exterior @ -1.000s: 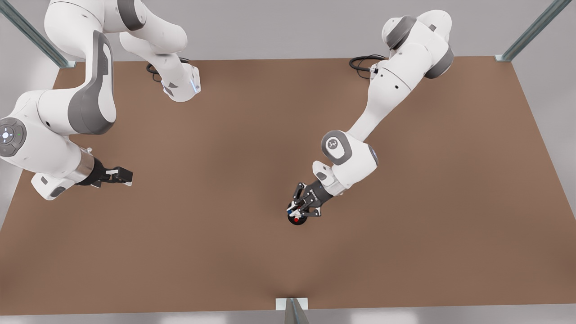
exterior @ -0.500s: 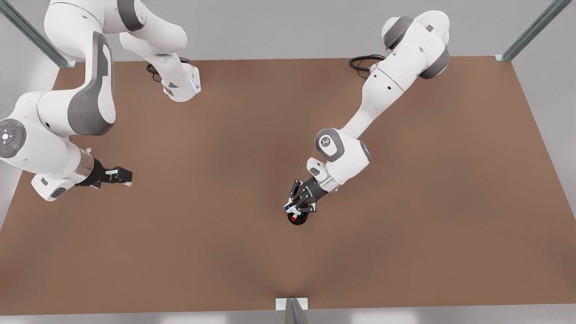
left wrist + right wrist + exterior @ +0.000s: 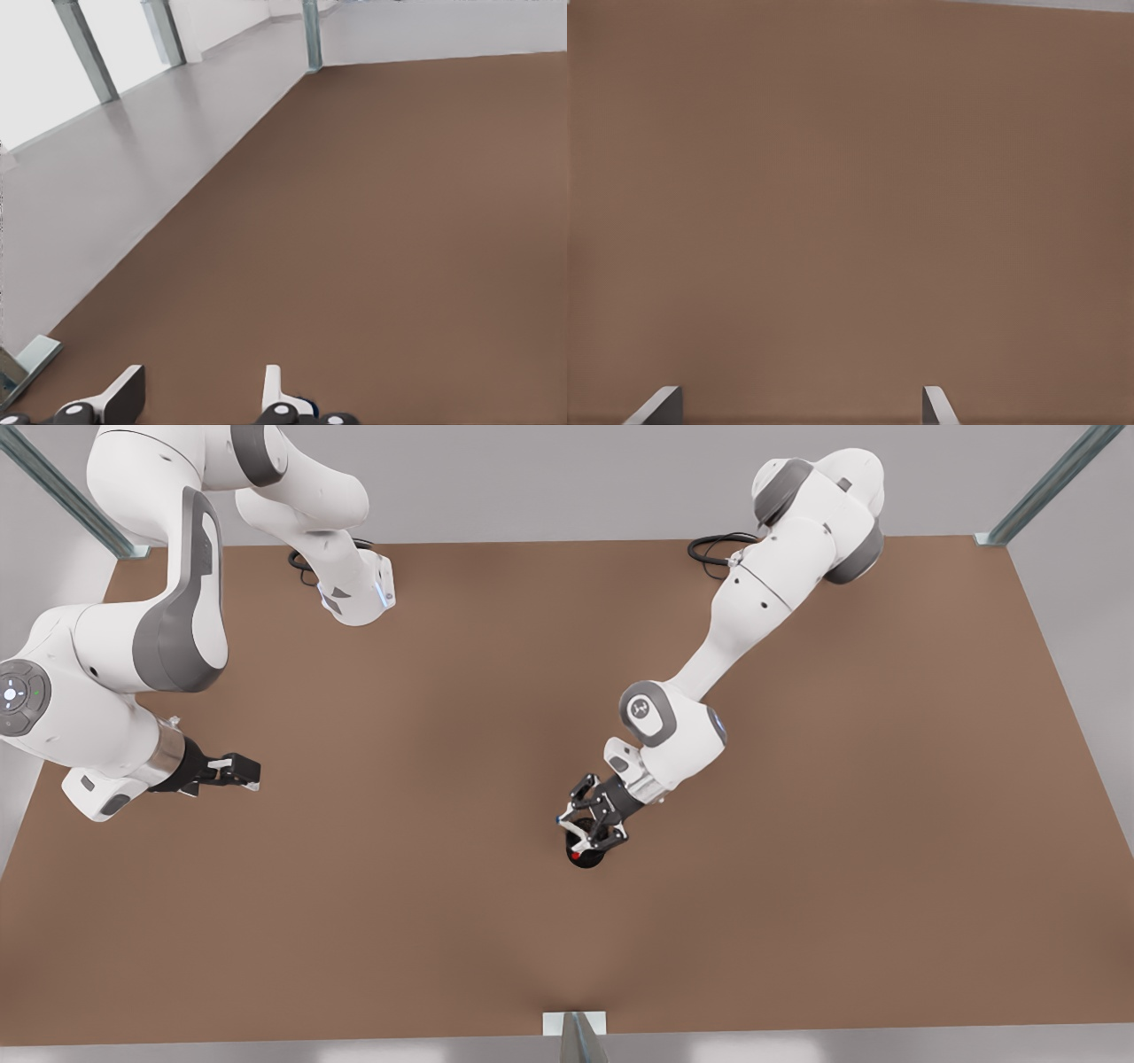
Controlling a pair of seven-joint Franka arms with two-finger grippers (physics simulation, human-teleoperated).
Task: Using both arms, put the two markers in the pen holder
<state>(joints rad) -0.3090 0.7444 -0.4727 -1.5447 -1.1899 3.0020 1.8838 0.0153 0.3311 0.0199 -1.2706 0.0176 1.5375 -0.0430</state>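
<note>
Standing on the table (image 3: 425, 921) a little to the front view's right of its middle and toward the near edge, the pen holder (image 3: 588, 860) is seen with the red-capped marker (image 3: 577, 856) upright inside it. A small blue spot (image 3: 561, 820), taken to be the cap of the blue-capped marker, is seen just beside one fingertip (image 3: 272, 382) of the left gripper (image 3: 592, 834). Whether that marker's barrel is already in the cup cannot be told, since the gripper covers it.

The left gripper is held directly above the holder, tilted toward the near edge, with its fingers spread and only bare table visible between them in its wrist view. This is clearly the nearer arm. The coming move is judged to be a straight lift away from the cup, along the markers' upright axis, so that neither cap is caught.

The right gripper (image 3: 237, 771) waits well apart at the front view's left, fingers spread wide and nothing held. Open table lies on every side of the holder, and the near edge with its metal bracket (image 3: 574, 1024) is well clear.
</note>
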